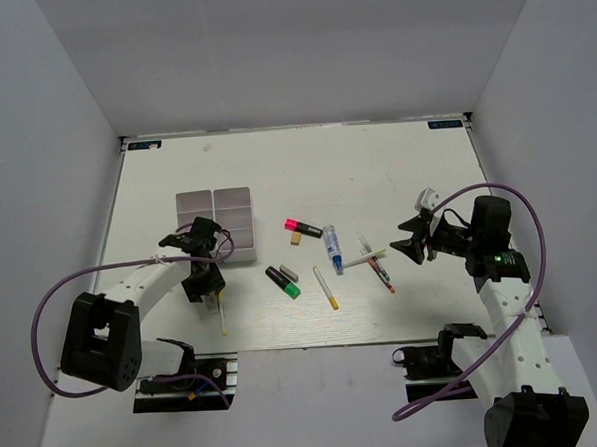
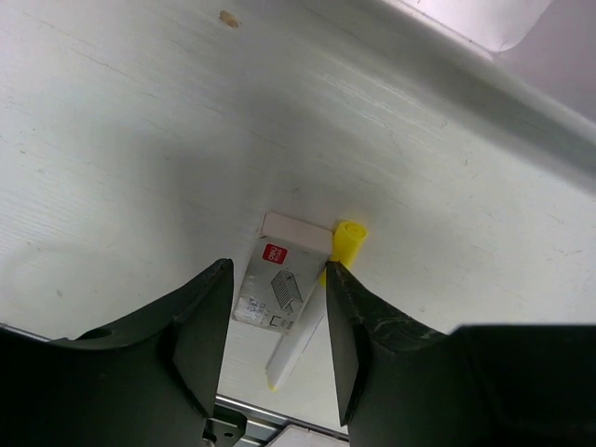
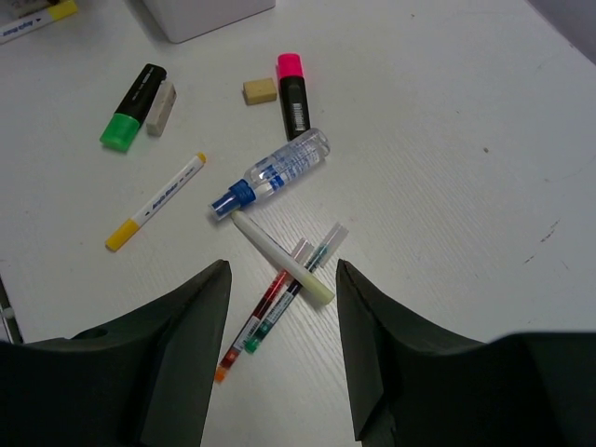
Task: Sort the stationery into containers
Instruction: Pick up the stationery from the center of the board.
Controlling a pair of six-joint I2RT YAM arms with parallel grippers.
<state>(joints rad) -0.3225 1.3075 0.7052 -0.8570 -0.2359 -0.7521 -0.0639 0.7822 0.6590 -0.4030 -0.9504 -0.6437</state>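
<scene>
sorting looks barely begun: i hold the left claw (image 2: 277, 268) spread over an eraser (image 2: 279, 284) and yellow-capped pen (image 2: 303, 340), right claw (image 3: 282, 270) spread above loose pens (image 3: 279, 263) and highlighters (image 3: 293, 93), boxes (image 1: 213, 202) beyond the left claw showing nothing inside.

You're seeing the containers (image 1: 232, 199) sitting left — stationery (image 1: 332, 250) lying scattered to their right, one pen (image 1: 223, 318) lying before them.

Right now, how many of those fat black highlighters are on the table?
2. The pink-tipped highlighter lies right of the white boxes, beside a beige eraser; the green-tipped highlighter lies nearer the arms. More could hide under the left arm.
</scene>
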